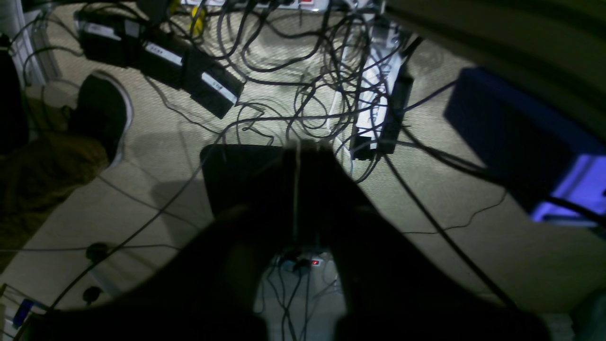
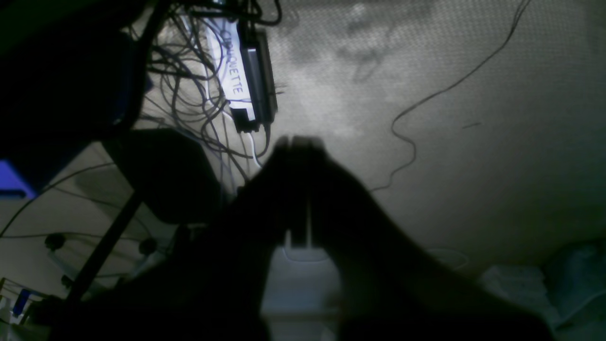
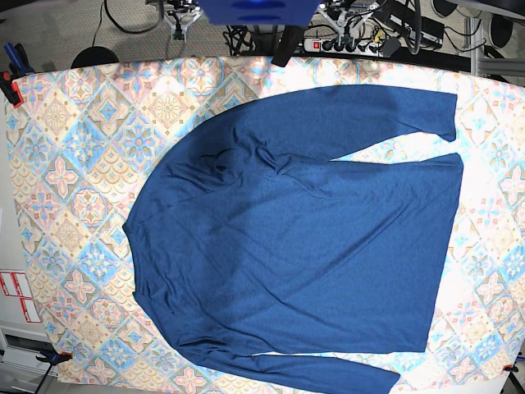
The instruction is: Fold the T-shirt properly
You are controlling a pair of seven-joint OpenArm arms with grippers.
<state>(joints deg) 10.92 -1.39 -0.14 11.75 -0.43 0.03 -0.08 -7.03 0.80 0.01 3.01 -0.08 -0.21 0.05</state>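
Pincers first: the left pincer (image 1: 297,156) is pressed together with nothing between its tips, a dark wedge seen against the carpeted floor (image 1: 473,246), with the tangle of cables (image 1: 303,71) and a white power strip (image 1: 374,90) beyond it. The right pincer (image 2: 299,151) is likewise pressed together and empty, above the same floor, with another power strip (image 2: 236,76) up and to its left. Neither wrist view shows any part of the garment, so both arms appear parked off the work surface.

The T-shirt (image 3: 303,246) lies spread flat on the patterned tabletop (image 3: 74,123), covering most of its middle. Its long axis runs across the base view: the neck end sits toward that view's left, the hem toward its right. 1 sleeve stretches along the shirt's upper edge toward the tabletop's far right corner; the other runs along the lower edge. A small bunch of wrinkles (image 3: 246,160) sits on the shirt's upper-left part.

Both arms show at the top edge of the base view, but which pincer is nearer the shirt cannot be read directly; going by the rig, the left arm would serve the shirt's hem side and the right arm its neck side. Both would have to come forward from the tabletop's far edge.

The lower sleeve's cuff lies close to the bottom of the base view. A blurred blue shape (image 3: 258,10) at the top sits beyond the far edge. Both wrist views are dim, and the pincer bodies are silhouettes only.
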